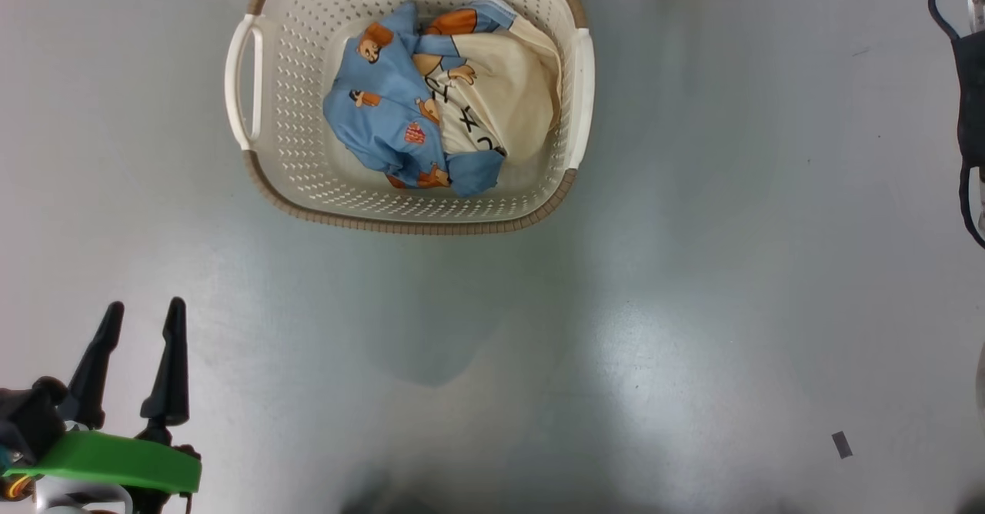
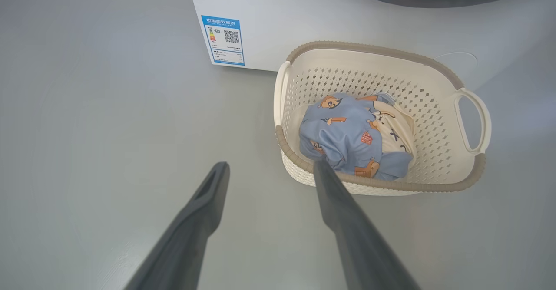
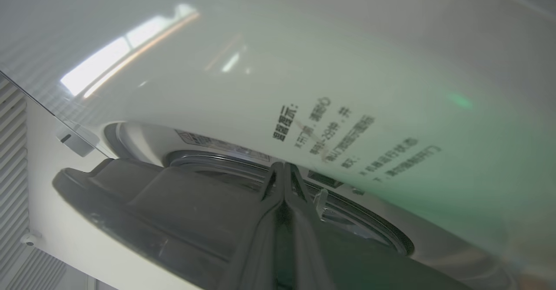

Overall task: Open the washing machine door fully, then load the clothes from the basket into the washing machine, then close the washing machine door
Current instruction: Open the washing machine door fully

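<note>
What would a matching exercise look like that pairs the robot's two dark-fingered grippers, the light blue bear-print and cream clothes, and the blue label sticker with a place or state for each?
Things:
1. left gripper
2. right gripper
3. light blue bear-print and cream clothes
4. blue label sticker

Places or states:
A. stuck on the front of the big white washing machine
B. open, above the grey floor
C. shut, fingers pressed together
D. bunched inside the cream perforated plastic basket

Pairs: 1-B, 2-C, 3-D, 4-A
</note>
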### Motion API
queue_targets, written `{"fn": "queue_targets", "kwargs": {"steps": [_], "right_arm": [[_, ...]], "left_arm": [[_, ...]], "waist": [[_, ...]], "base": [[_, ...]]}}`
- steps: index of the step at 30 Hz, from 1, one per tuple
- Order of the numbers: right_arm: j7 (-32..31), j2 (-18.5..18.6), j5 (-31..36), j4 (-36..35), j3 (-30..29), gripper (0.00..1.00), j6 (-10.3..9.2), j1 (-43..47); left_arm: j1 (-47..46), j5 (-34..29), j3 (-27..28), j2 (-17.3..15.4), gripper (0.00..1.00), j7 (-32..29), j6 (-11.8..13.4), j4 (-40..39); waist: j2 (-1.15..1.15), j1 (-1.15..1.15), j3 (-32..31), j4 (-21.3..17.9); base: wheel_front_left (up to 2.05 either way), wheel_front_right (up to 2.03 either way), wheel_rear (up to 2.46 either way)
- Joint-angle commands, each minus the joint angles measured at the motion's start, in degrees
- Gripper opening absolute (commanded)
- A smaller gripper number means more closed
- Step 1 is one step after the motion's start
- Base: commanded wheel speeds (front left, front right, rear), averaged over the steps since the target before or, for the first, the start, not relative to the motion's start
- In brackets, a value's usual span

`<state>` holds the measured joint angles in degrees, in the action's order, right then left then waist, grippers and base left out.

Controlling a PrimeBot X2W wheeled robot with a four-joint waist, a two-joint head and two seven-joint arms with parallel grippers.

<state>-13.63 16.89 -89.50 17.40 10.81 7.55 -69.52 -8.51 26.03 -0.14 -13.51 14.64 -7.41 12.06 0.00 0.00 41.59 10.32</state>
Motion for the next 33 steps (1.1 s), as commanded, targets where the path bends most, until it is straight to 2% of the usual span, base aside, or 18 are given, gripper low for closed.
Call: {"fn": "queue_targets", "kwargs": {"steps": [1, 33], "right_arm": [[-0.68, -0.52, -0.24, -1.45, 0.72, 0.00, -0.06, -0.61], [-9.10, -0.77, -2.04, 1.47, 4.06, 0.00, -0.06, -4.33]], "left_arm": [[0.62, -0.14, 2.22, -1.67, 1.00, 0.36, -0.08, -0.82], [1.23, -1.11, 2.45, -1.17, 1.00, 0.36, -0.08, -1.39]], "waist": [[0.00, 0.00, 0.17, 0.02], [0.00, 0.00, -0.42, -0.11]], "base": [[0.00, 0.00, 0.00], [0.00, 0.00, 0.00]]}}
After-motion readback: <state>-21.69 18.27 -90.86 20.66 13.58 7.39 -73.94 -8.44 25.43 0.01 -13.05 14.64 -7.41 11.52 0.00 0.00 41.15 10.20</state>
